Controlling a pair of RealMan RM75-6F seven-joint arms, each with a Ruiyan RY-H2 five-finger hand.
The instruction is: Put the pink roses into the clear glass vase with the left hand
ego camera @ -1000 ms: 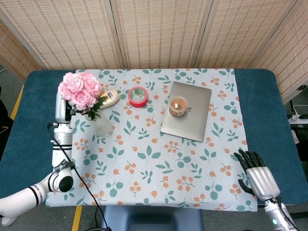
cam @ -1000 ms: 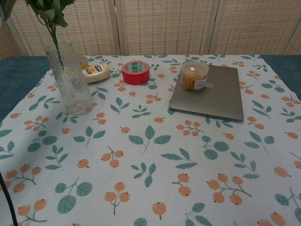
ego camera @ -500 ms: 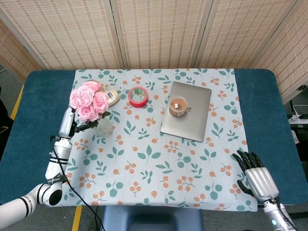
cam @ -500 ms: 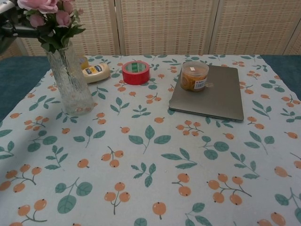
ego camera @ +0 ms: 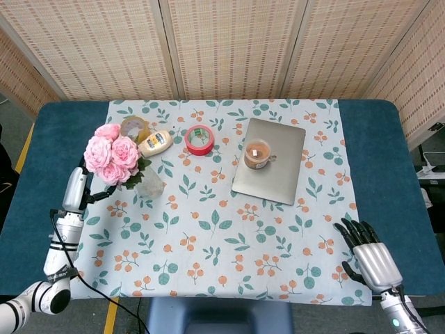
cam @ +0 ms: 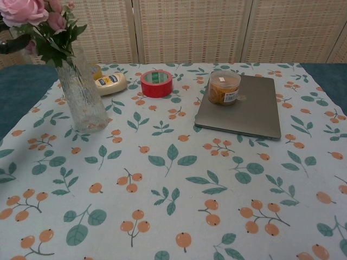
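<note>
While the right robot hand (ego camera: 367, 254) rests released at the bench's (ego camera: 375, 139) near edge, the roses (ego camera: 111, 154) already stand in the vase (cam: 82, 95), so little seems left but letting go. Whether the left robot hand (ego camera: 78, 186) beside them grips the stems cannot be told. Farther off lie a bottle (ego camera: 156, 142), tape (ego camera: 199, 139), and a jar (ego camera: 256, 154) on a laptop (ego camera: 278, 167), none obstructing.

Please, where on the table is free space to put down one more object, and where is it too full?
Free: the wide tablecloth patch in front of the glass vase, red tape roll and laptop, reaching the near edge. The right robot hand rests at its near right corner. Crowded: the back-left, where vase, mayonnaise bottle and tape cluster.
</note>
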